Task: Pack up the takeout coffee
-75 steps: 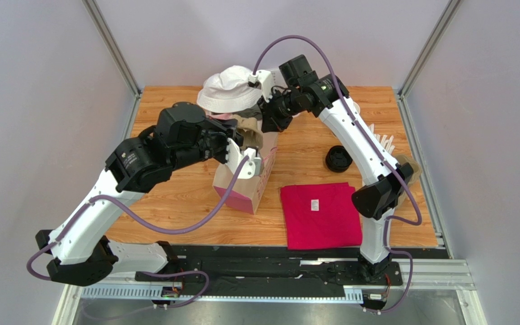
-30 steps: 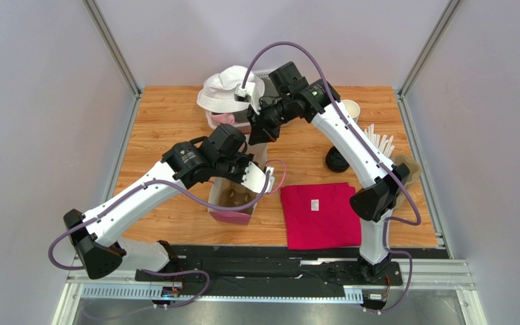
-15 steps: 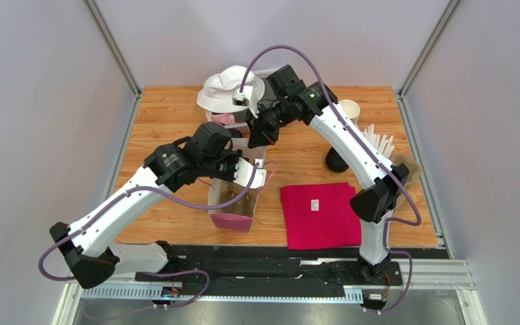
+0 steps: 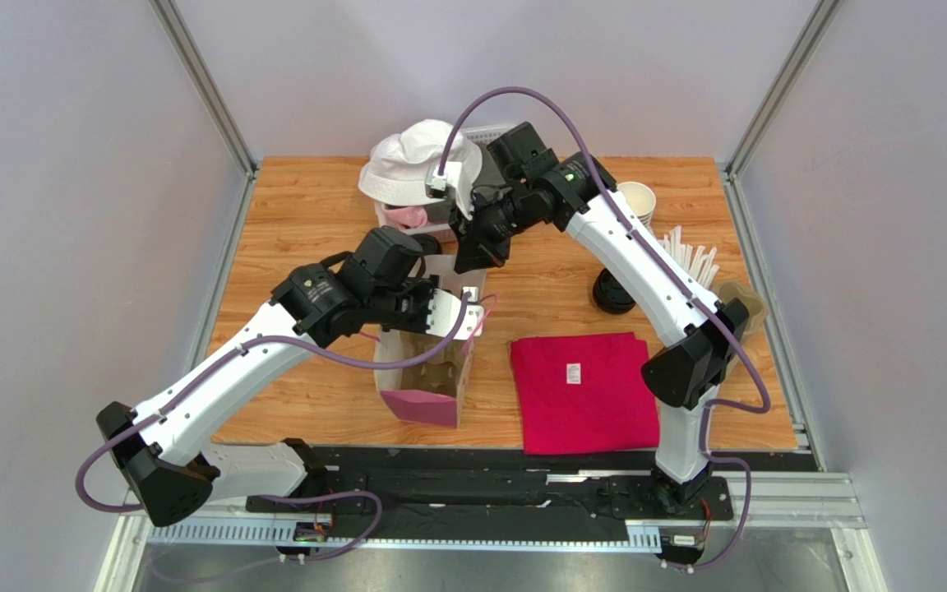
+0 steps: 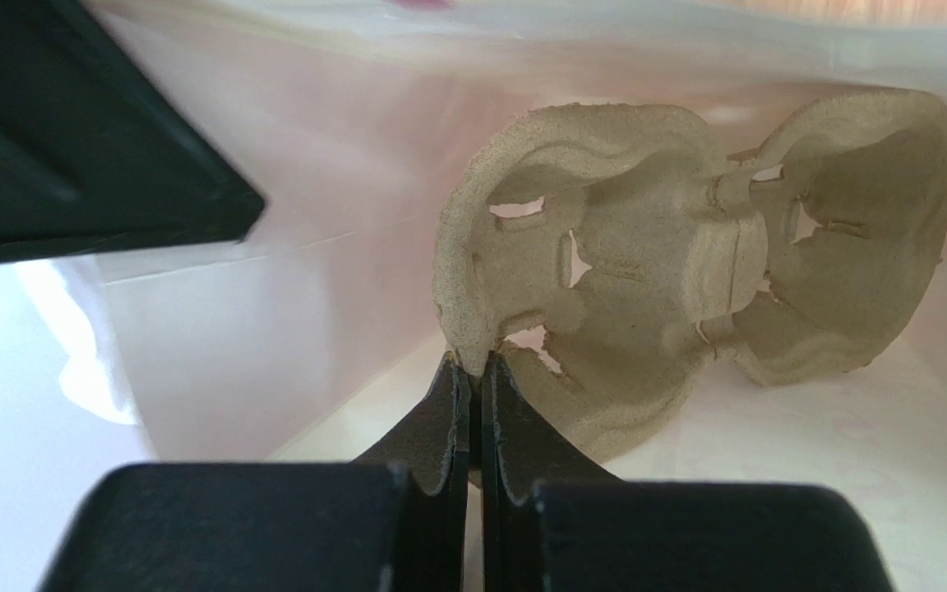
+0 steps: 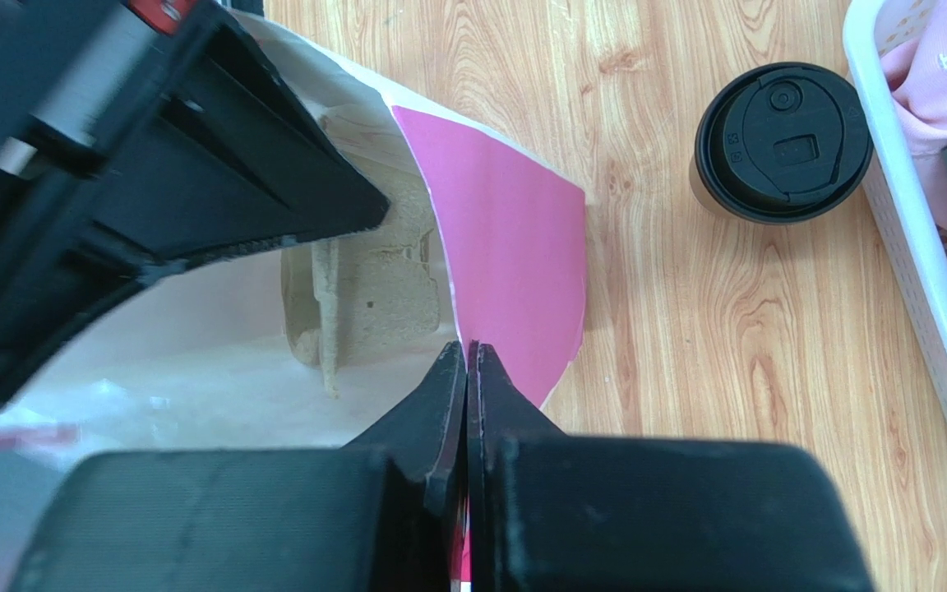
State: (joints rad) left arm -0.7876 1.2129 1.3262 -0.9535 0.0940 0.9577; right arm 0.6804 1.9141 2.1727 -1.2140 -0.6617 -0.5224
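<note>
Left arm bends down into the bag, left gripper pinching the edge of the carrier. Right arm arches over, right gripper clamped on the bag's rim. The coffee stands upright just behind the bag, apart.

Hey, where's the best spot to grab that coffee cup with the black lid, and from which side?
The takeout coffee stands upright on the table, so come in level and pinch the tan paper wall just under the black lid, not the lid, which might pop off. The white basket crowds one side; the side facing the pink bag looks freer.
</note>
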